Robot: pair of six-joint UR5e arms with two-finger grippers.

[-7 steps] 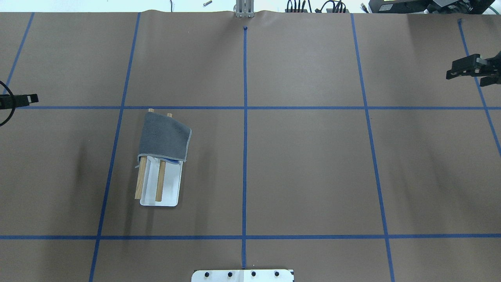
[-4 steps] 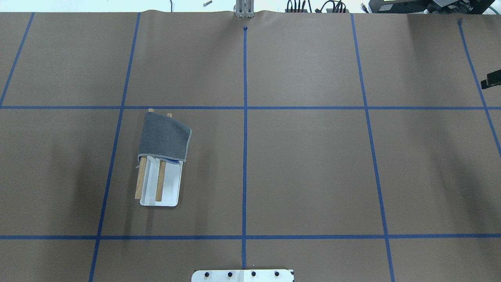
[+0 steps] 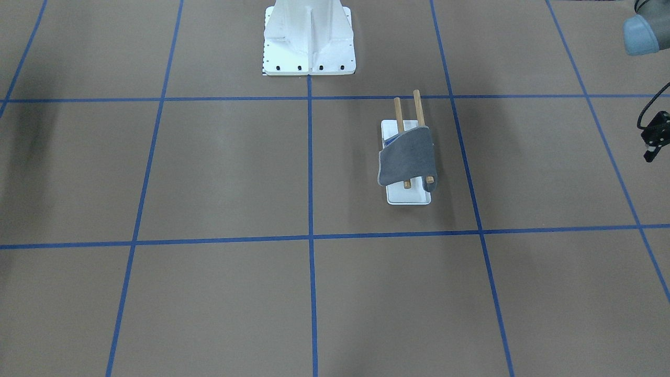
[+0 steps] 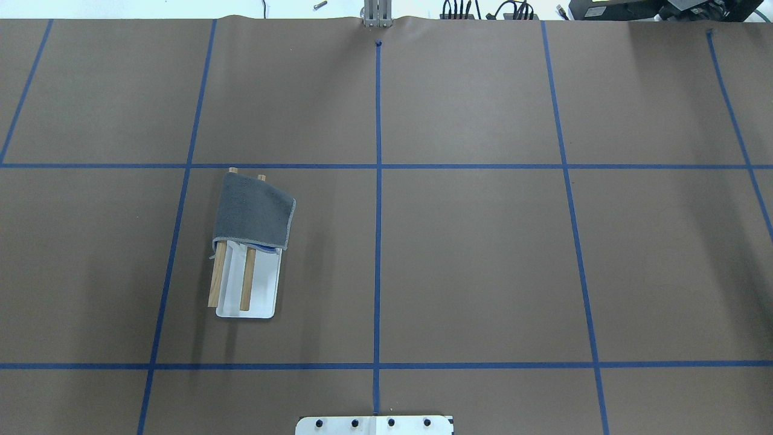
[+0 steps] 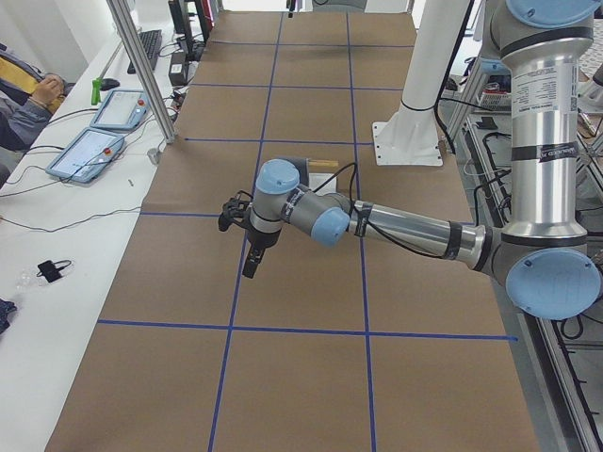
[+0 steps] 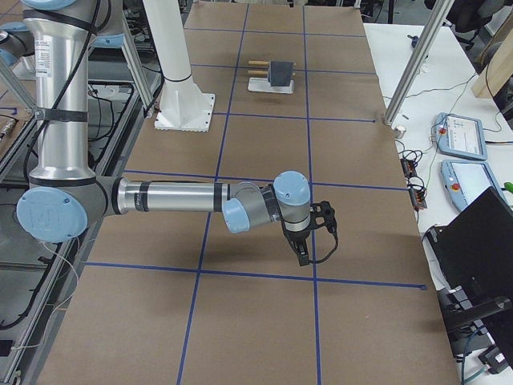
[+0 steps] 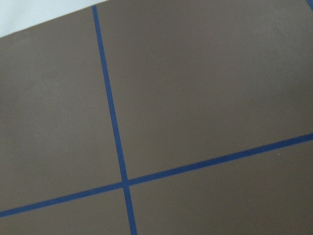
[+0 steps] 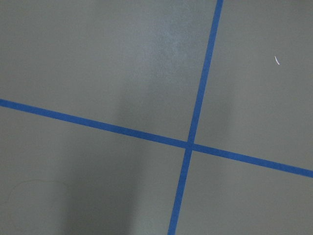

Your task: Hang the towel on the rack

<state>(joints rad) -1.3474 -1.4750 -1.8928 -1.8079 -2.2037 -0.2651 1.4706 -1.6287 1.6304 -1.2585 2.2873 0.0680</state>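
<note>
The dark grey towel [image 4: 256,211] lies draped over the far ends of the rack's two wooden dowels [image 4: 247,281], one side hanging down; it also shows in the front-facing view [image 3: 407,157] and the right view [image 6: 280,74]. The rack's white base [image 3: 408,196] stands left of the table's centre line. My left gripper [image 3: 650,149] hangs far to the rack's left, fingers down, also in the left view [image 5: 251,264]; I cannot tell if it is open. My right gripper [image 6: 303,253] is far from the rack, seen in the right view and at the top edge of the left view; I cannot tell its state.
The large white bolted pedestal [image 3: 309,36] stands at the robot's side of the table, and its plate shows in the overhead view [image 4: 374,425]. Metal posts [image 5: 141,75] and operator tablets [image 6: 461,136] stand along the far table edge. Blue tape lines grid the brown surface.
Both grippers have drawn out of the overhead view, the left off its left edge and the right off its right edge. Towel and rack have not moved.
</note>
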